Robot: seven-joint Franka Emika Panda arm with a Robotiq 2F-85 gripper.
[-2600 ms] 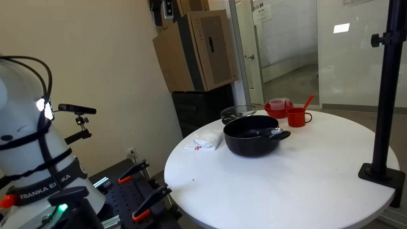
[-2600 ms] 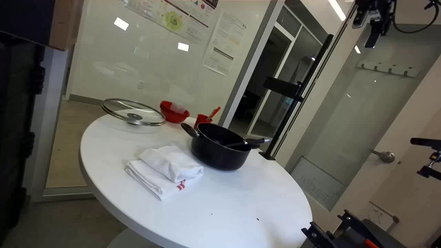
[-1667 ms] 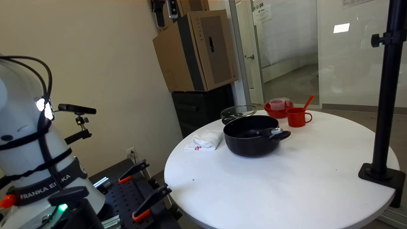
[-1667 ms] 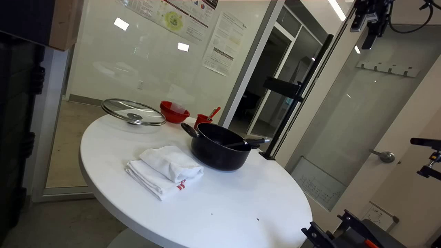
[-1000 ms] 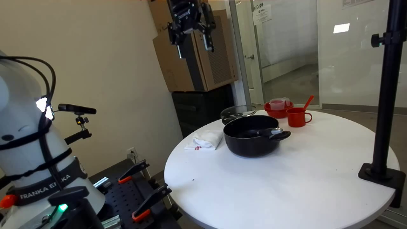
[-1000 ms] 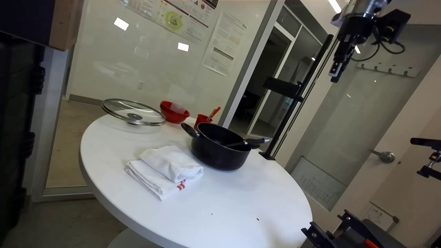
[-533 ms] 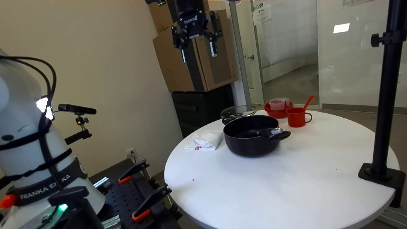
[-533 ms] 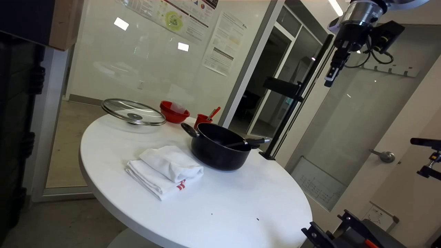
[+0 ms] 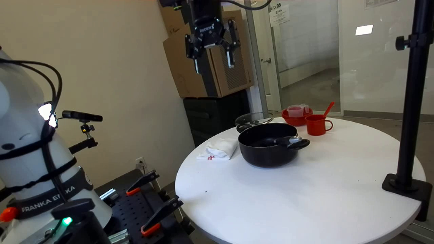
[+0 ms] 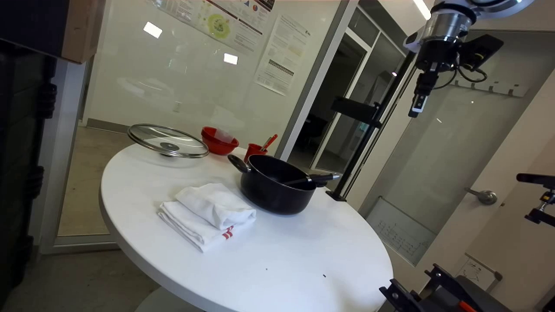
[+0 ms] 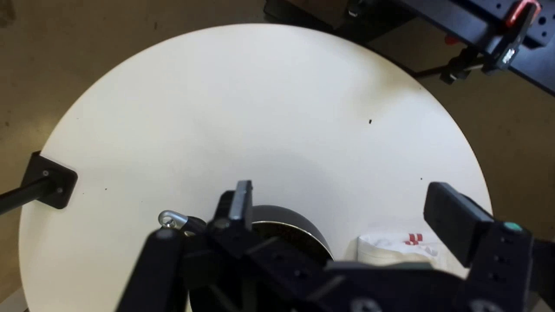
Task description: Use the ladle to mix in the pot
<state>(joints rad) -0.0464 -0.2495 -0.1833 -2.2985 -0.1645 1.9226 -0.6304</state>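
The wide black pot (image 9: 268, 156) stands upright on the round white table (image 9: 305, 203); it also shows in an exterior view (image 10: 273, 197) and partly in the wrist view (image 11: 288, 214). The dark ladle (image 10: 321, 177) leans in the pot, its handle resting over the rim by a side handle. Its scoop end is hidden inside the pot. In the wrist view the ladle's silver handle tip (image 11: 174, 219) shows left of the jaws. My gripper (image 9: 214, 66) is open and empty, pointing down, high above the table; its fingers spread wide in the wrist view (image 11: 340, 190).
A folded white towel (image 10: 212, 216) lies beside the pot. A glass lid (image 10: 168, 141), red bowl (image 9: 295, 120) and red mug (image 9: 316, 126) with a red utensil stand behind it. A black post (image 9: 408, 101) is clamped to the table edge. Cardboard boxes (image 9: 217, 54) stand behind.
My gripper has come down from the top edge in both exterior views, moved over toward the table and turned. It stays open. The pot and ladle have not moved.
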